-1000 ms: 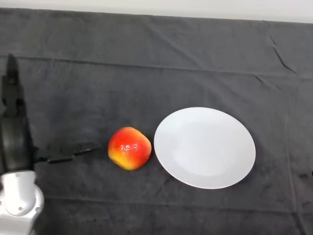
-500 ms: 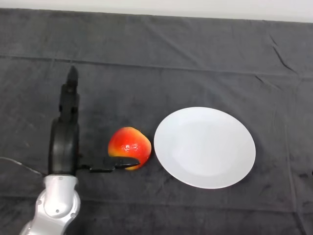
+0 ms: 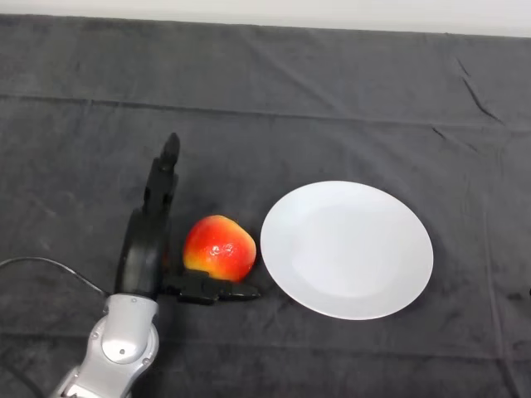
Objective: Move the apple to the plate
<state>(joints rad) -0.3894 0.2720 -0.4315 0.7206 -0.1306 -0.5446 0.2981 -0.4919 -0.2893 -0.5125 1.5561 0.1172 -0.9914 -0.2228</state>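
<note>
Apple (image 3: 219,247) btwn open hand (image 3: 148,240) fingers (image 3: 163,178), beside plate (image 3: 347,249).

A single head view is provided, taken from above and directed steeply down at the cloth-covered bench (image 3: 332,91); its far edge is seen at top.
</note>
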